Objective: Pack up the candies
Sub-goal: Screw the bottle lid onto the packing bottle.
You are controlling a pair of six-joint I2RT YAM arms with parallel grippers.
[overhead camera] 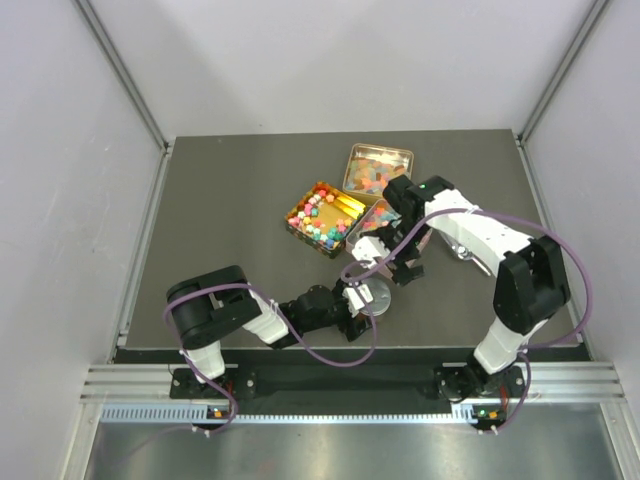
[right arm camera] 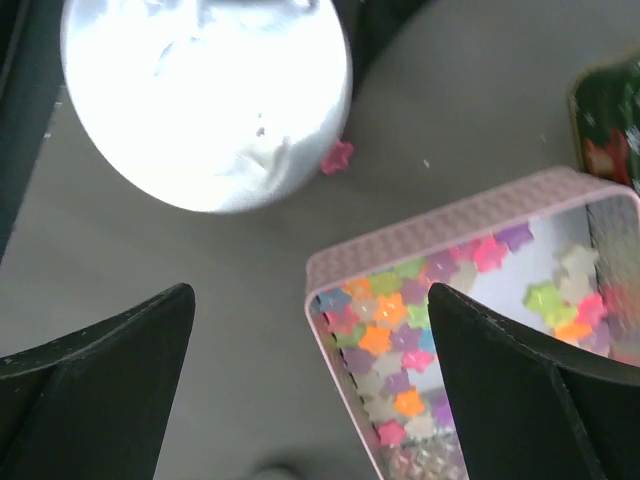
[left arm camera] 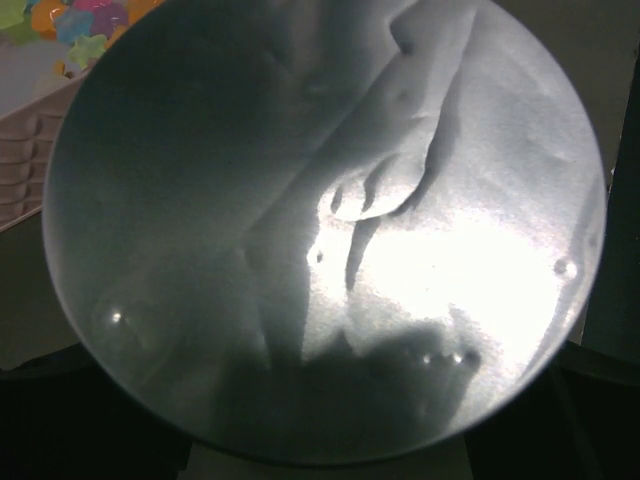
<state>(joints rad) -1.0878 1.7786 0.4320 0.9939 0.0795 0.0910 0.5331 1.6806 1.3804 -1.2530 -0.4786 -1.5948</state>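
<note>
Star-shaped candies (right arm camera: 400,320) in many colours lie in a pink tin (right arm camera: 440,235). More candies (overhead camera: 322,215) fill a yellow tin (overhead camera: 296,228) and a silver tin (overhead camera: 352,160). One pink candy (right arm camera: 337,157) lies loose on the mat beside a round silver disc (overhead camera: 378,300). The disc (left arm camera: 320,230) fills the left wrist view. My left gripper (overhead camera: 366,298) holds it across its rim. My right gripper (right arm camera: 310,293) is open over the pink tin's near corner; it (overhead camera: 397,257) hangs just behind the disc.
The three tins cluster at the middle back of the dark mat (overhead camera: 220,200). A dark green printed tin wall (right arm camera: 610,130) shows at the right edge. The pink tin's ribbed wall (left arm camera: 20,170) and a few candies (left arm camera: 70,20) show at the left wrist view's top left.
</note>
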